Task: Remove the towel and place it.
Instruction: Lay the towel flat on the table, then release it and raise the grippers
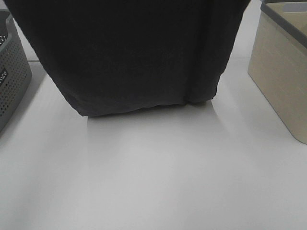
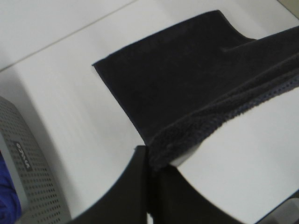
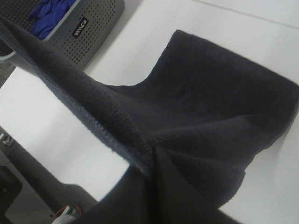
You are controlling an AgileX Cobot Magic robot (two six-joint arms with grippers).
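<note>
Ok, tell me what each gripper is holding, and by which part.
Both hold the towel: the left gripper and the right gripper each pinch its raised hemmed edge, at opposite ends.

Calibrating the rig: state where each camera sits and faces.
Exterior high: mounted high, looking down at table, towel, basket, bin; no robot parts.
Left wrist: on left arm, facing down past left gripper pinching towel.
Right wrist: on right arm, facing down past right gripper pinching towel.
Shared: all show towel and basket.
</note>
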